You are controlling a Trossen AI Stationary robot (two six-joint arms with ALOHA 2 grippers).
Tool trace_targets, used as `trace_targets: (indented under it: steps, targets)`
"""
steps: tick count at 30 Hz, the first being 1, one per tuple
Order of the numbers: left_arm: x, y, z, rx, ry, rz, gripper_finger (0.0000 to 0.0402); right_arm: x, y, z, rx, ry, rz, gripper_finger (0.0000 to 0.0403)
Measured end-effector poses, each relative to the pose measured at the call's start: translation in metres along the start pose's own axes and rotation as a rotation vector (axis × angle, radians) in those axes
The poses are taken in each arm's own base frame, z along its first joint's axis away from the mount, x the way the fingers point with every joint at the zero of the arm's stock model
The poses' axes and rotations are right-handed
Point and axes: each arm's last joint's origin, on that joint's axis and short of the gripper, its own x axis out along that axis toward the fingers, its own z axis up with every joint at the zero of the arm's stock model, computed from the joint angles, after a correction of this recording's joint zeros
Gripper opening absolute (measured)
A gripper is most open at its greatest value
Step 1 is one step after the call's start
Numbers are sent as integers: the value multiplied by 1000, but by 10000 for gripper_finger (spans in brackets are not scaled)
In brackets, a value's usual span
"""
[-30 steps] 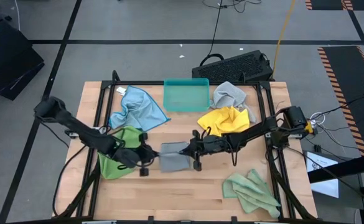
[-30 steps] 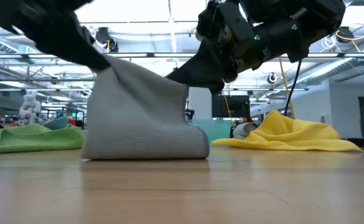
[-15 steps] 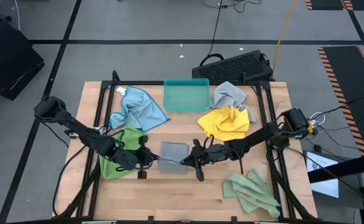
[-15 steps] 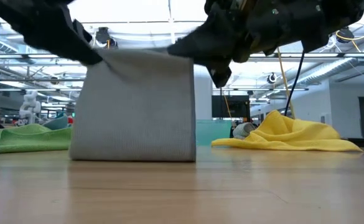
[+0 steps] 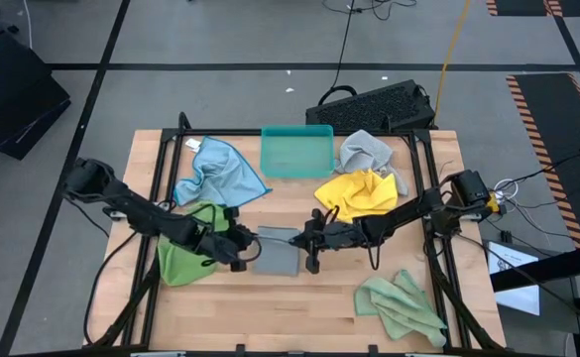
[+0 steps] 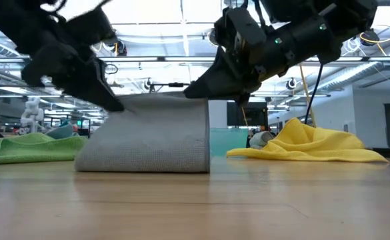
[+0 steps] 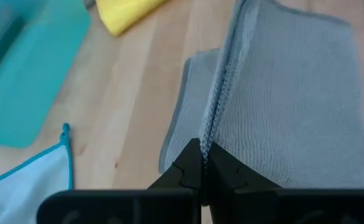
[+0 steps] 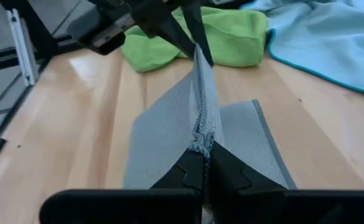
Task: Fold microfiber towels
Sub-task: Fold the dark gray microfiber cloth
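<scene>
A grey microfiber towel (image 5: 280, 256) lies mid-table with its lower fold (image 6: 145, 163) on the wood and its upper hemmed edge raised. My left gripper (image 5: 249, 248) is shut on that edge's left end. My right gripper (image 5: 306, 243) is shut on its right end. Loose on the table are a light blue towel (image 5: 220, 171), a green towel (image 5: 185, 256), a yellow towel (image 5: 357, 193), a second grey towel (image 5: 367, 149) and a pale green towel (image 5: 402, 302). My left gripper pinches the stitched upper edge (image 7: 208, 134) of the grey towel at its left end between both fingers, slanting down from the table's left. The edge runs away from the fingertips, held up off the table, and the cloth falls from it onto the wood. My right gripper pinches the same stitched edge at its right corner (image 8: 200, 138) between both fingers, coming nearly level from the table's right. The corner is lifted, the edge runs fairly straight toward the left gripper (image 8: 197, 50), and the cloth slopes down to the table.
A teal tray (image 5: 296, 151) stands at the far middle of the table. A black case (image 5: 374, 104) lies beyond the far edge. Black frame rails (image 5: 156, 178) run along both table sides. Bare wood shows along the near edge (image 5: 270, 307).
Both grippers swung the held edge up and toward the near edge, then brought it down and back. The raised edge now sits lower than half a second ago and is level. The towel's lower fold stayed on the table. Both grippers stayed shut.
</scene>
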Motion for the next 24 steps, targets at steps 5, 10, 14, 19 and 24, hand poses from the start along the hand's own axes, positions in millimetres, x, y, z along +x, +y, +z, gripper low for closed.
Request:
trace_targets:
  steps: [5,10,14,19,24]
  targets:
    - [-4,-3,3,9,-9,-99,7,0,0,0,-17,0,7,2]
    - [-35,-7,19,-36,-150,-301,7,0,2,2,-14,-9,39,2]
    - [-57,-10,27,-62,-252,-370,7,-1,8,5,-12,-36,84,2]
    - [-66,-17,27,-72,-274,-427,7,-6,26,9,-10,-107,243,2]
    - [-67,-27,21,-55,-244,-453,7,-14,45,11,11,-147,301,2]
